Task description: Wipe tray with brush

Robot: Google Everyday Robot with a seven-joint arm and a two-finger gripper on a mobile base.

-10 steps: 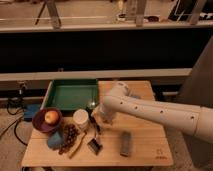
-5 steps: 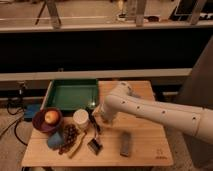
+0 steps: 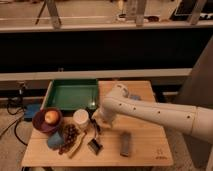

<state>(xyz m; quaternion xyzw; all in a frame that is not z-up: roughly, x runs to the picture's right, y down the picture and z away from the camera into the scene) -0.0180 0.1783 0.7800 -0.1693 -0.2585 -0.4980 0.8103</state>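
At the front of the wooden table (image 3: 150, 155), the brush (image 3: 94, 145) is seen lying on the boards. A grey block (image 3: 125, 143) is placed near it on the right, and a tan wooden-handled utensil (image 3: 76, 147) just to its left. The gripper (image 3: 95, 123) is held low, just behind the brush and beside a white cup (image 3: 81, 119). Whether it is wide or narrow cannot be told. A purple bowl (image 3: 39, 123) is set further left. The green tray (image 3: 72, 95) is found at the back left, apart from the brush.
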